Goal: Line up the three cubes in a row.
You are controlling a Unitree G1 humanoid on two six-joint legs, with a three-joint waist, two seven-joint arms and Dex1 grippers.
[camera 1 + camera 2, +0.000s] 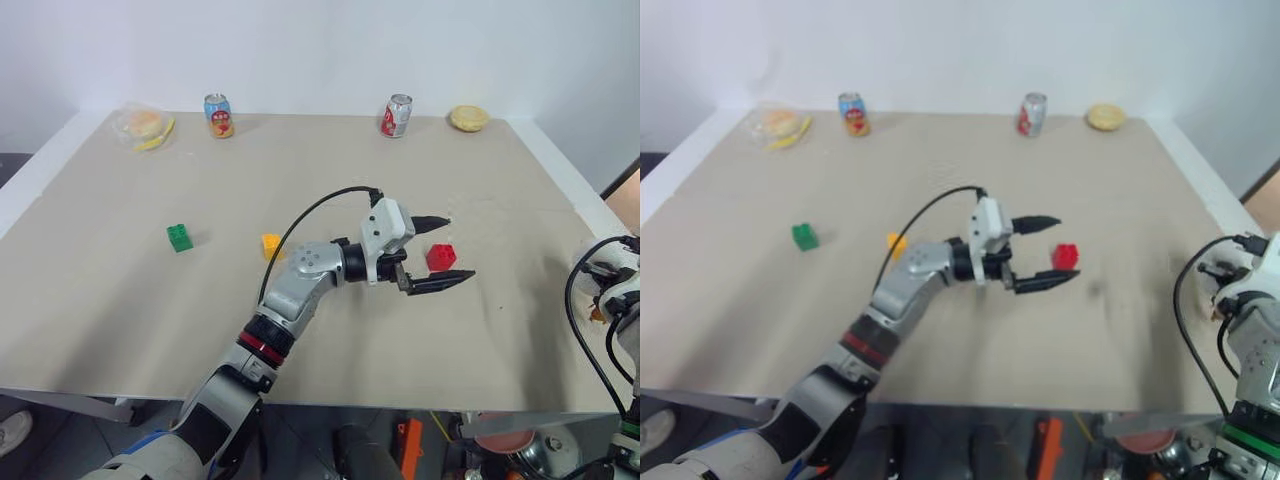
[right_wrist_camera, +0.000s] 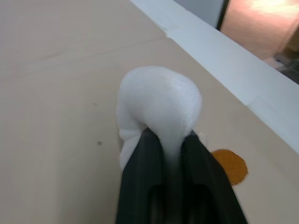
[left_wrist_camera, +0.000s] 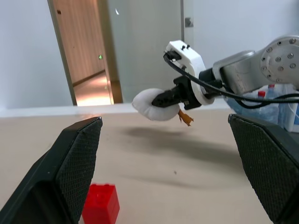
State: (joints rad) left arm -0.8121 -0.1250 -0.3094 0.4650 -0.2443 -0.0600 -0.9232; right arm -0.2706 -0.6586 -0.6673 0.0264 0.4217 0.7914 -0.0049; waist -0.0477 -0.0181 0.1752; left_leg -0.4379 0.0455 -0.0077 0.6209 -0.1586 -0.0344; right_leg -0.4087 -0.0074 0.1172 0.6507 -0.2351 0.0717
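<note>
my left gripper [image 1: 436,252] wide around the red cube [image 1: 440,257]
my right gripper [image 2: 170,140] pinches the white plush toy [image 2: 159,105]; green cube [image 1: 179,237], yellow cube [image 1: 271,245] apart on the worktop [image 1: 100,300].

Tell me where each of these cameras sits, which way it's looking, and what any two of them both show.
Left and right eye views: on the head, looking down over the table; the left arm reaches across, left gripper open at the red cube.
Left wrist view: along its two fingers, level across the table toward a doorway; the right gripper holds a white plush toy.
Right wrist view: along the pinched fingers at that toy.
Shared: both wrist views show the toy; eye and left wrist views show the red cube.
</note>
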